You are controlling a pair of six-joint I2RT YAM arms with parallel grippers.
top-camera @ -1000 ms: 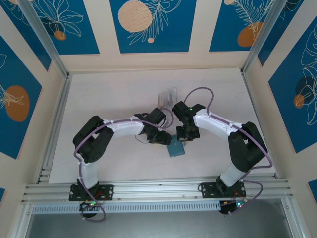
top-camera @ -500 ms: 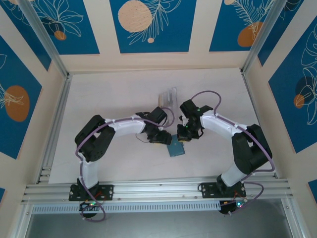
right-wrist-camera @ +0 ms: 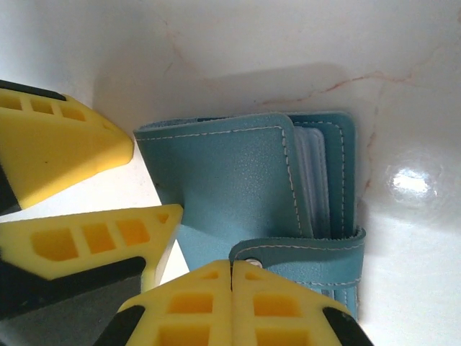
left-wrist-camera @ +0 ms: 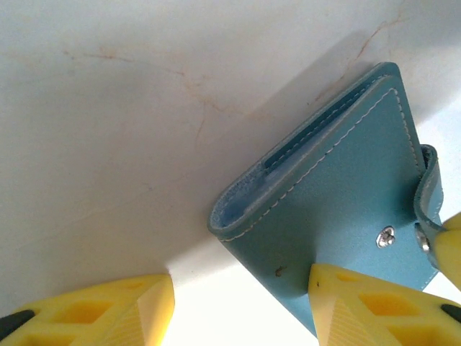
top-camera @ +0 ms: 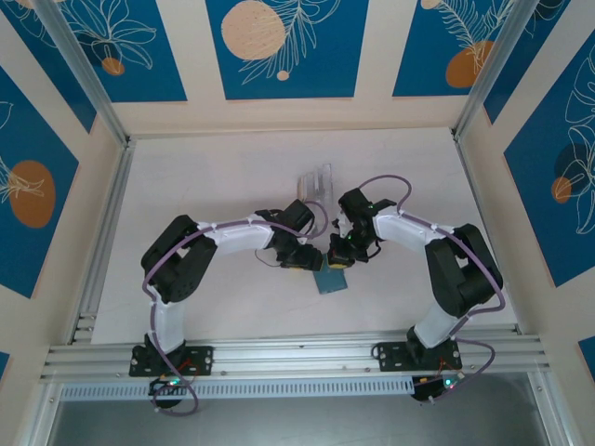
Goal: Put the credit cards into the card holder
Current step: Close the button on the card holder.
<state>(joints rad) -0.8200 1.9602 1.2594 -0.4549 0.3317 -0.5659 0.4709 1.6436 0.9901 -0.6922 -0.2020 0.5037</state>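
Closed right pincer (right-wrist-camera: 231, 265) touches card holder (right-wrist-camera: 230, 173) at strap edge.

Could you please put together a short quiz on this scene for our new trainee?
1. True or false: the right gripper has its fingers shut together.
2. The card holder is: A) propped upright on its edge, B) lying on the table between the two grippers, C) lifted well above the table.
3. Fill in: the fingers of the left gripper stand ___, with a corner of the card holder between them.

Key: 1 true; 2 B; 3 open.
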